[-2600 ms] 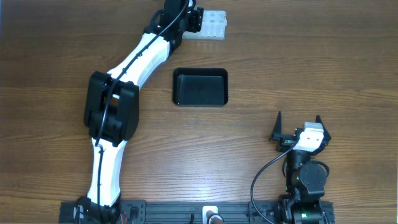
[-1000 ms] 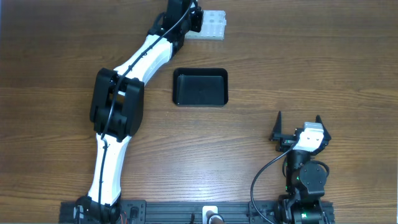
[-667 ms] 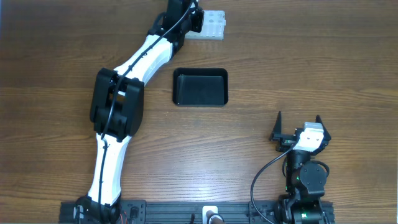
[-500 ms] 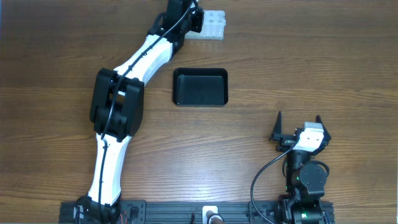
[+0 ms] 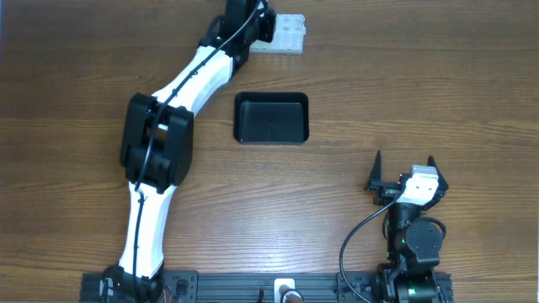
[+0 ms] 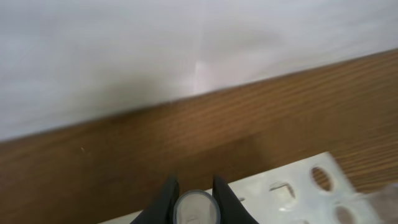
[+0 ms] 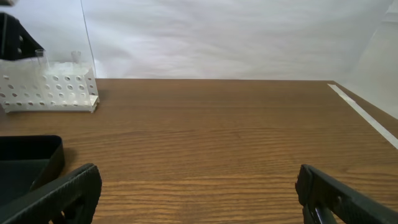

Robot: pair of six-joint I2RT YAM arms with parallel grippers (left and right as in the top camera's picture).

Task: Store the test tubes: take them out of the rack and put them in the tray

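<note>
A white test tube rack (image 5: 283,34) stands at the table's far edge, with two clear tubes (image 7: 76,58) upright in it. My left gripper (image 6: 193,194) is at the rack's middle, shut on the rim of a clear test tube (image 6: 196,208) that stands between its fingers. In the left wrist view the rack's (image 6: 292,186) top with empty holes lies beside it. The black tray (image 5: 271,118) sits empty, just nearer than the rack. My right gripper (image 5: 404,172) is open near its base, far from both, with nothing between its fingers (image 7: 68,193).
The left arm (image 5: 156,151) stretches diagonally across the table's left half. A white wall rises right behind the rack. Bare wood surrounds the tray (image 7: 28,155) on all sides. A pale tape line (image 7: 364,118) runs along the table's right side.
Since the oldest frame the left arm's elbow has shifted slightly up the picture and its wrist has settled at the rack. During the last second the left gripper has closed. The right arm stays still.
</note>
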